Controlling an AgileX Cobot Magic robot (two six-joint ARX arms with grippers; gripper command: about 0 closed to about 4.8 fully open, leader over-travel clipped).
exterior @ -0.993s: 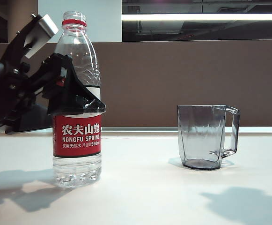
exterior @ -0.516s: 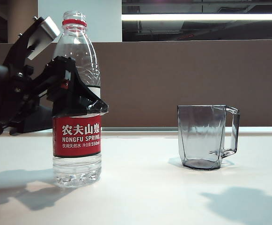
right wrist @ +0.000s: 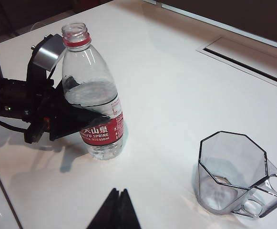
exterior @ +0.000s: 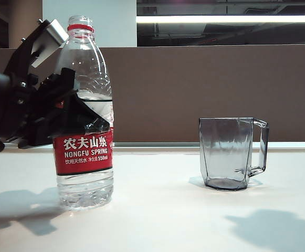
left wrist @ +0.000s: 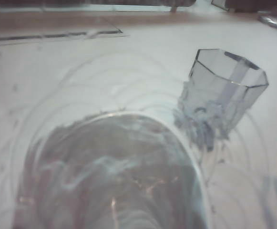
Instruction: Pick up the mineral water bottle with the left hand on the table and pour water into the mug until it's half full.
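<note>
- We see the left gripper with fingers clasped around the mineral water bottle, uncapped, partly full, tilted slightly on the table.
- The mug stands empty, well apart from those fingers.
- Right gripper: fingertips meet, holding nothing.

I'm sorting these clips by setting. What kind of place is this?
Probably an office or lab test bench: a plain white table, a brown partition behind it, ceiling strip lighting, plus black robot arms.

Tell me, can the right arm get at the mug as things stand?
Probably yes: the mug stands alone on the table, nothing between it and the right gripper; the left gripper is at the bottle.
</note>
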